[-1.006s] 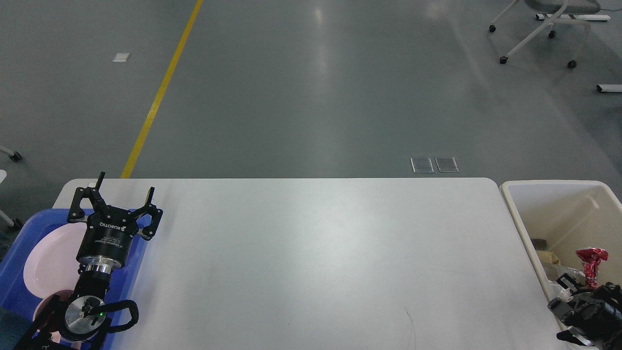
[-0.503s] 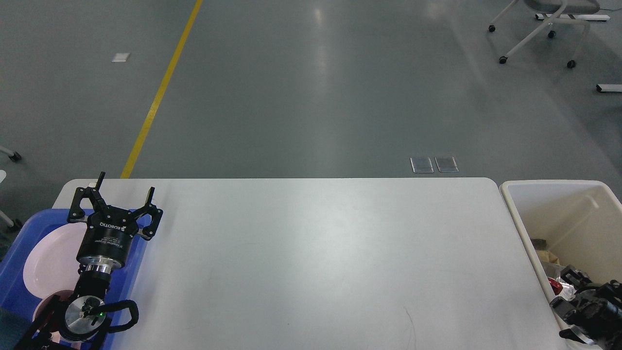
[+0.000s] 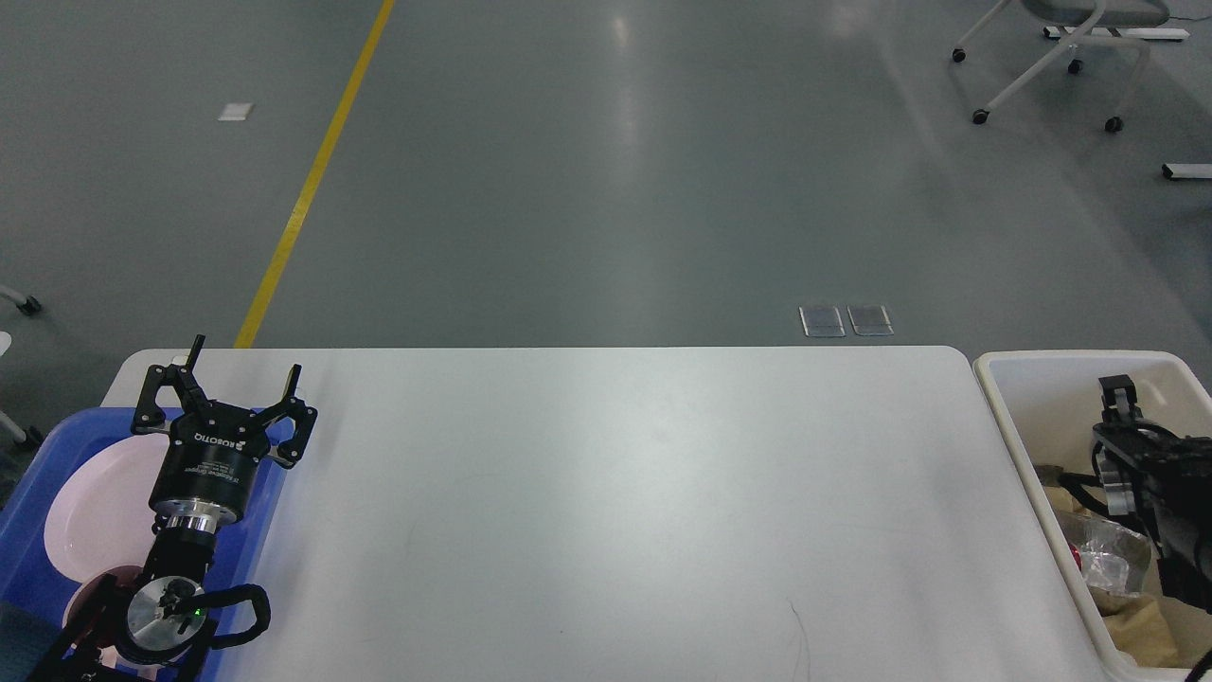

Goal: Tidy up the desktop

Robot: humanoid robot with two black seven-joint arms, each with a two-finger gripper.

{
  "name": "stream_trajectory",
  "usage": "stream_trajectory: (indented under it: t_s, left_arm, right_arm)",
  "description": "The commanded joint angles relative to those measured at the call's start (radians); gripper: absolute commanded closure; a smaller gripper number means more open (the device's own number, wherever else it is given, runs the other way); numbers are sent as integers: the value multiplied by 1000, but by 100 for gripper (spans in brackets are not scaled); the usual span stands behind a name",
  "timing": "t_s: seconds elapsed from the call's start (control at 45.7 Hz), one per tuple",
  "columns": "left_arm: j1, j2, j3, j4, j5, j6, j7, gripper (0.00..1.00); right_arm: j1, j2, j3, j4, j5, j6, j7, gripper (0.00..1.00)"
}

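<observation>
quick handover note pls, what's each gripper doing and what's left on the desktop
Left gripper: jaws open, empty, above the blue tray that holds a pink plate.
Right gripper: over the cream bin; whether its jaws are open cannot be told.
Desktop: nothing is seen lying on it; a clear wrapper and other rubbish are in the bin.
Left: probably only to pull the right arm back.
</observation>
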Motion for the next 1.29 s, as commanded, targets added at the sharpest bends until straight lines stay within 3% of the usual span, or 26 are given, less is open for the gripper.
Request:
stream_trajectory:
  t_s: [0.0, 0.131, 0.35, 0.437, 0.525, 0.569, 0.59, 0.612, 0.722, 0.765, 0.875, 1.268]
  left_arm:
    - [0, 0, 0, 0, 0, 1, 0, 4]
    - [0, 0, 0, 0, 0, 1, 0, 4]
    - [0, 0, 0, 0, 0, 0, 0, 4]
    - [0, 0, 0, 0, 0, 0, 1, 4]
    - [0, 0, 0, 0, 0, 1, 0, 4]
    - [0, 0, 0, 0, 0, 1, 0, 4]
    - [0, 0, 0, 0, 0, 1, 1, 4]
    - [0, 0, 0, 0, 0, 0, 1, 4]
    - [0, 0, 0, 0, 0, 0, 0, 4]
    - [0, 0, 0, 0, 0, 1, 0, 4]
    - [0, 0, 0, 0, 0, 1, 0, 4]
    - [0, 0, 0, 0, 0, 1, 0, 4]
  right_arm:
    - [27, -60, 223, 155, -85, 4, 1, 0]
    - [15, -132, 430, 333, -171, 5, 1, 0]
    - [-108, -105, 889, 444, -268, 25, 7, 0]
    - [-212, -48, 1103, 553, -275, 88, 62, 0]
    - [-318, -14, 1253, 614, -303, 151, 160, 0]
    - [-349, 10, 1273, 634, -336, 171, 231, 0]
    - [-363, 24, 1274, 643, -353, 179, 277, 0]
    - [-382, 44, 1282, 651, -372, 186, 356, 0]
    - [-445, 64, 1285, 644, -383, 249, 668, 0]
    - [-459, 64, 1274, 634, -384, 292, 745, 0]
    - [-498, 83, 1270, 633, -386, 386, 759, 0]
    - [-507, 138, 1268, 645, -380, 387, 759, 0]
